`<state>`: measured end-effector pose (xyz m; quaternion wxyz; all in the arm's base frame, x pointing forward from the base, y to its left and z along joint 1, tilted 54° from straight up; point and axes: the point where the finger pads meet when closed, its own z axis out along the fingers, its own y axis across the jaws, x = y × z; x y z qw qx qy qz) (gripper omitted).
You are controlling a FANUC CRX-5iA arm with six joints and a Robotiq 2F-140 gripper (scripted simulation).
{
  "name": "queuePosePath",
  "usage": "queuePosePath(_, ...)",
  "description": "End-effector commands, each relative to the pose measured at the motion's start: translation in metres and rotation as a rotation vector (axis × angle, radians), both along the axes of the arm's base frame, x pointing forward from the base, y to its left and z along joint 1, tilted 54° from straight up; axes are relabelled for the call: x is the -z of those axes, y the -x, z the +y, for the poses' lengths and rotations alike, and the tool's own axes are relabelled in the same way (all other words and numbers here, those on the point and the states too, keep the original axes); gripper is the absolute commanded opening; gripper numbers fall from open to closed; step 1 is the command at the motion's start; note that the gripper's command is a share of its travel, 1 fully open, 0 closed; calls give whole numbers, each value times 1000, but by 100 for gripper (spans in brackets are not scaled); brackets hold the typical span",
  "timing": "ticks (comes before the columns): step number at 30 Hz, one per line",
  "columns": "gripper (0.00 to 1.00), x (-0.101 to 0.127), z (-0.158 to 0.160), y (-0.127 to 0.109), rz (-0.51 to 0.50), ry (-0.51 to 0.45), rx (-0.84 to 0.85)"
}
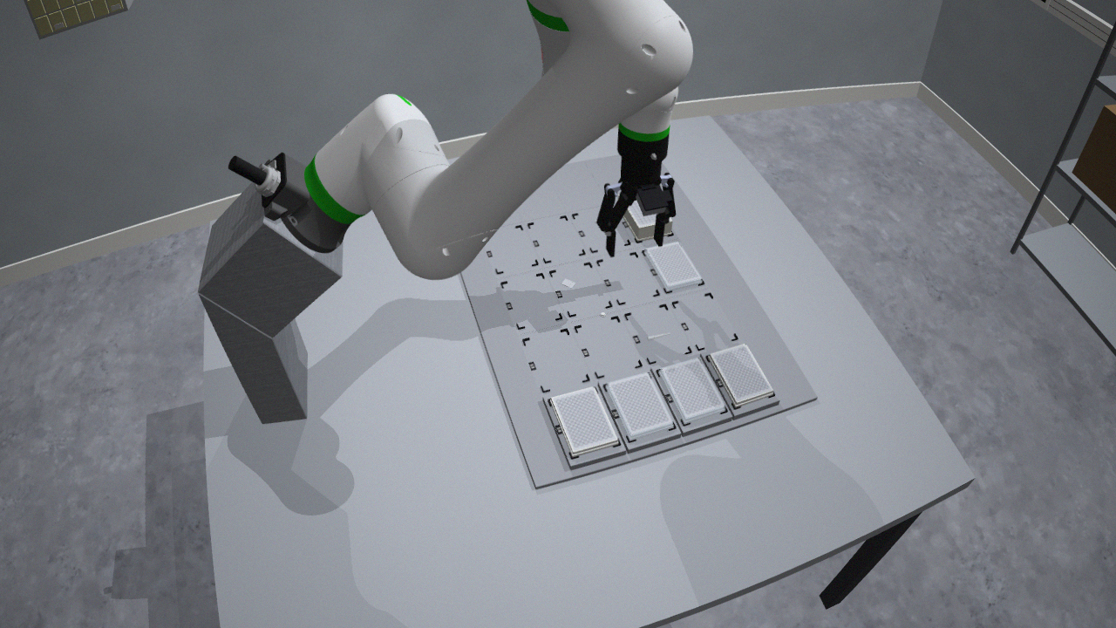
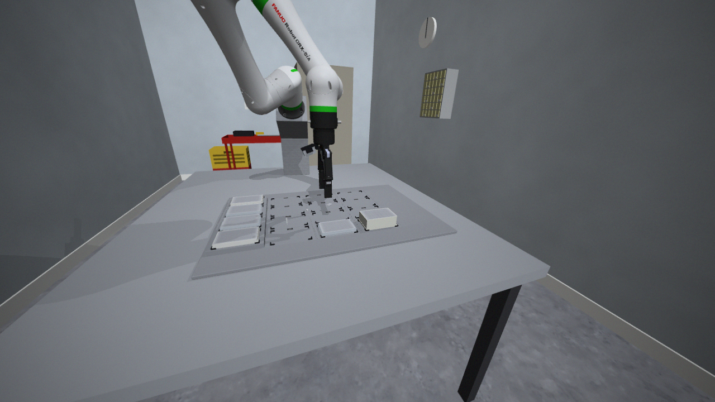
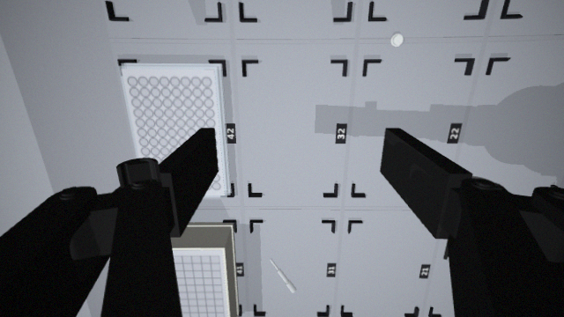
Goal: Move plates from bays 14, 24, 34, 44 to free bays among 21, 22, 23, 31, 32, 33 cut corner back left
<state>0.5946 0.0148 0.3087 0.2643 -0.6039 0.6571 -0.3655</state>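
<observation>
We held our gripper (image 3: pixel 300 176) over the open floor of bay 32 (image 3: pixel 341 133), well above the deck (image 1: pixel 780 366) on the table (image 1: pixel 437 500). Its jaws stood partly parted, released, with nothing between them.

We judged the job as not begun: no plate had left column 4. All four plates sat in a row along the raised column, seen in the top view at the deck's near edge: the plate in bay 14 (image 1: pixel 581 419), the plate in bay 24 (image 1: pixel 639 403), the plate in bay 34 (image 1: pixel 690 388) and the plate in bay 44 (image 1: pixel 742 373). Each looked flat, white and sealed, with a fine grid of wells; we could not make out the cut corners.

The plate in bay 42 (image 3: pixel 174 119) and the deep-well block (image 2: pixel 377 218) in bay 41 were not ours to move. Small loose bits, a thin stick (image 3: pixel 282 276) in bay 31 and a round dot (image 3: pixel 397 40), lay on target floors.

Next, in our judgement, we had to carry the gripper across to column 4, centre the jaws across one plate, and descend onto the higher floor.
</observation>
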Motion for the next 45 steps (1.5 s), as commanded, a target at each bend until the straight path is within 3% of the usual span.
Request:
queuePosePath(1, 70, 4, -9, 4, -2, 0, 0)
queuePosePath(45, 70, 72, -140, 65, -1, 0, 0)
